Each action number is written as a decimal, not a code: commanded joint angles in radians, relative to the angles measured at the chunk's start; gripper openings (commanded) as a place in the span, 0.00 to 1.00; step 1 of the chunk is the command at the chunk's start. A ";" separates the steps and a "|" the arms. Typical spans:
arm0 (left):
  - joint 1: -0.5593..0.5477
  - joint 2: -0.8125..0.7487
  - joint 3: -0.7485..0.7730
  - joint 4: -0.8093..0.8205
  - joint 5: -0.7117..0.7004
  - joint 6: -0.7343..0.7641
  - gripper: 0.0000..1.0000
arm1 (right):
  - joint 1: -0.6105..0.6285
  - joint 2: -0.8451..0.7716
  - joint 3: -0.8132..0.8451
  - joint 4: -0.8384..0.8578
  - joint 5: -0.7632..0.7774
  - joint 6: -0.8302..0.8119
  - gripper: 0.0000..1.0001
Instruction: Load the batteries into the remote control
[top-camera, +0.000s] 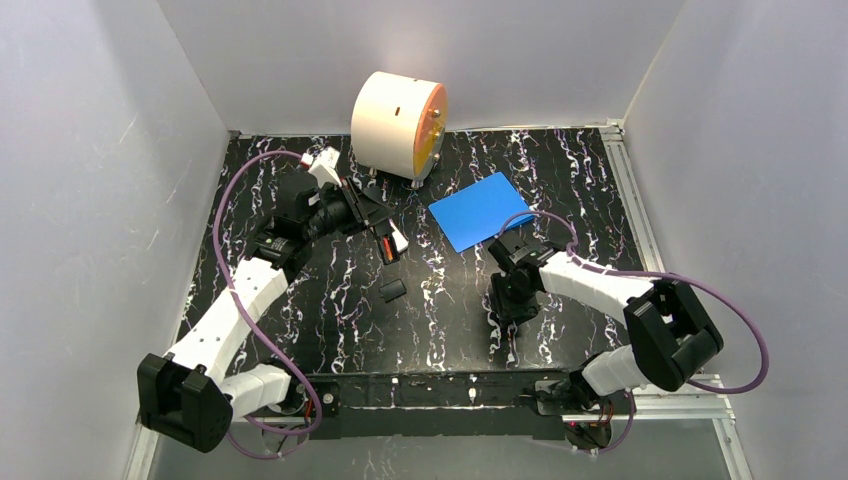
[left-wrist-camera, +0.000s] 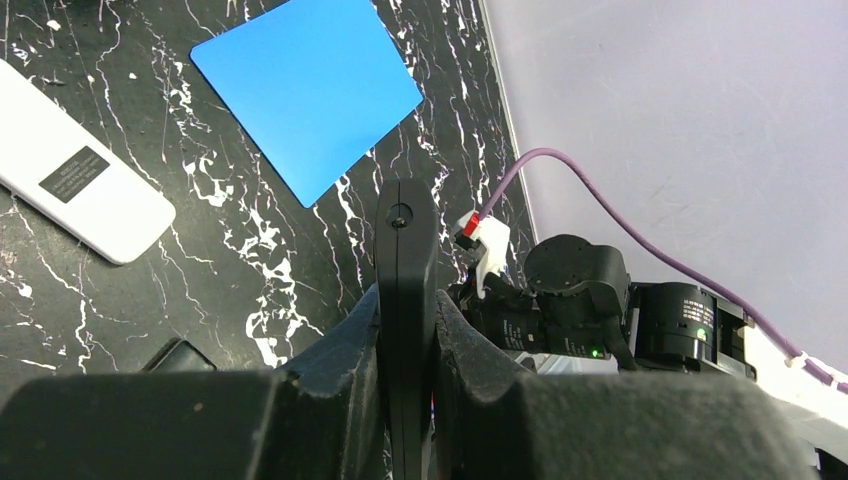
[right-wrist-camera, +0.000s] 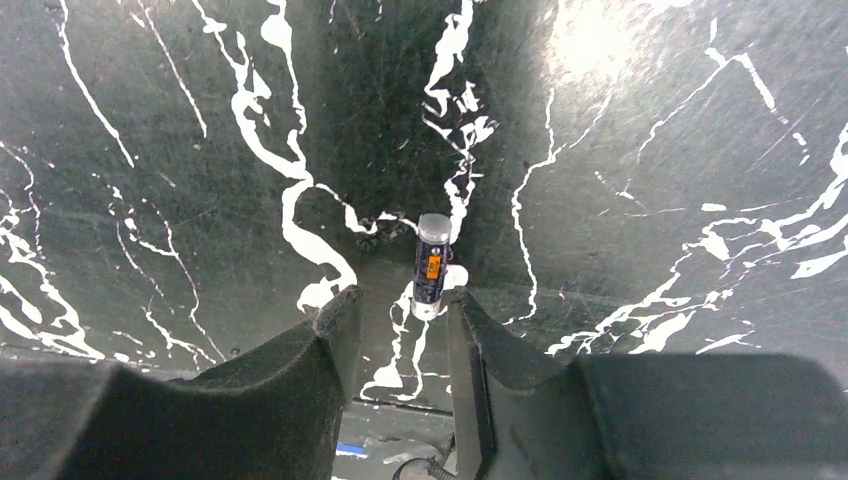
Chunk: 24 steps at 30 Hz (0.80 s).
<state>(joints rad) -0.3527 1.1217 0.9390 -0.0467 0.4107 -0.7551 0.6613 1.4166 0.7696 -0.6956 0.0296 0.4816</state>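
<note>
The right gripper (right-wrist-camera: 400, 305) hangs low over the worktop (top-camera: 330, 310), towards its near edge, with bare surface to its left. Its jaws stand partly apart, clamping nothing. The battery (right-wrist-camera: 432, 265) lies flat at the tips (nearer the right finger). It is dark with an orange label and a silvery far cap, and its long axis points away from the gripper. The left gripper (left-wrist-camera: 408, 300) is clamped on a black remote (left-wrist-camera: 405, 220).
</note>
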 joint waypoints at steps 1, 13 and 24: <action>0.001 -0.031 0.000 0.002 0.012 0.012 0.00 | 0.000 0.009 -0.008 0.022 0.063 -0.015 0.44; 0.001 -0.035 0.003 0.003 0.008 0.002 0.00 | 0.000 0.005 -0.040 0.023 0.097 0.021 0.30; 0.000 -0.005 -0.009 0.040 0.040 -0.033 0.00 | 0.000 -0.042 -0.036 0.084 0.090 0.009 0.04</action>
<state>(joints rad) -0.3527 1.1221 0.9386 -0.0433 0.4129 -0.7681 0.6613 1.4139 0.7437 -0.6762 0.1215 0.4938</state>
